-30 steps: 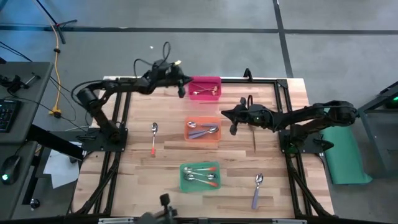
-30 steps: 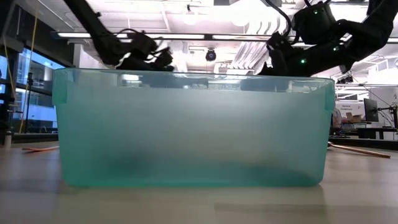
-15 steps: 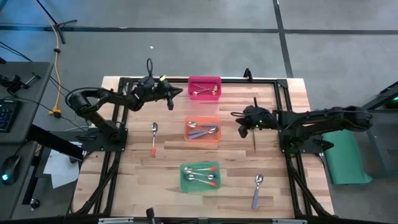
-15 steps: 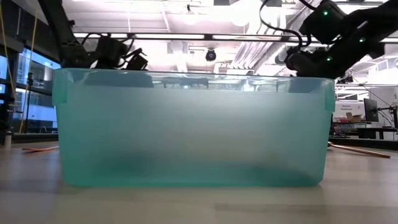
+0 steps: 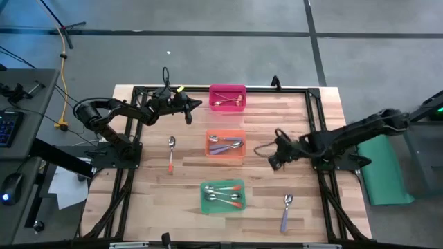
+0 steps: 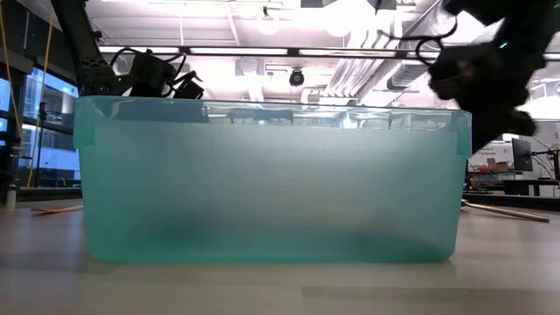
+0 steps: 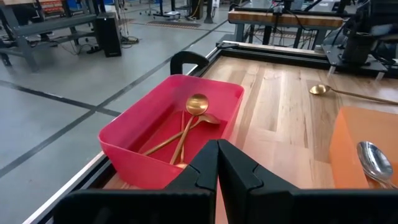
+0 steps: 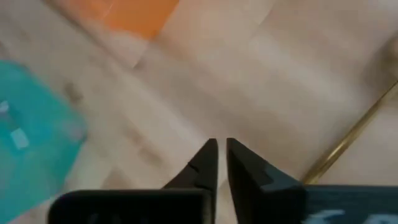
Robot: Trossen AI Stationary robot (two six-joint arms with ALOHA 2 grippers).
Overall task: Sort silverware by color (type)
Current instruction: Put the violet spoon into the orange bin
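Three gold spoons [image 7: 186, 127] lie in the pink bin [image 5: 228, 97]. The orange bin [image 5: 225, 144] holds purple-handled spoons and the green bin [image 5: 222, 196] orange-red-handled ones. Loose on the table are an orange-red-handled spoon [image 5: 171, 153], a purple-handled spoon [image 5: 286, 211] and a gold spoon [image 7: 319, 89]. My left gripper [image 5: 190, 109] hovers shut and empty just left of the pink bin. My right gripper [image 5: 275, 162] points steeply down over bare wood right of the orange bin, beside the gold spoon's handle [image 8: 348, 144], with a narrow gap between its fingertips and nothing in it.
A black frame [image 5: 315, 114] runs along the table's edges and both arm bases stand on it. In the low view the green bin [image 6: 262, 175] fills the foreground and hides the tabletop behind it. Bare wood lies between the bins and the right arm.
My left gripper has drawn back from over the pink bin toward the table's left edge and sunk a little, then kept still. My right gripper has swung from beside the orange bin's far right corner toward the near edge and tipped from near level to pointing steeply down.
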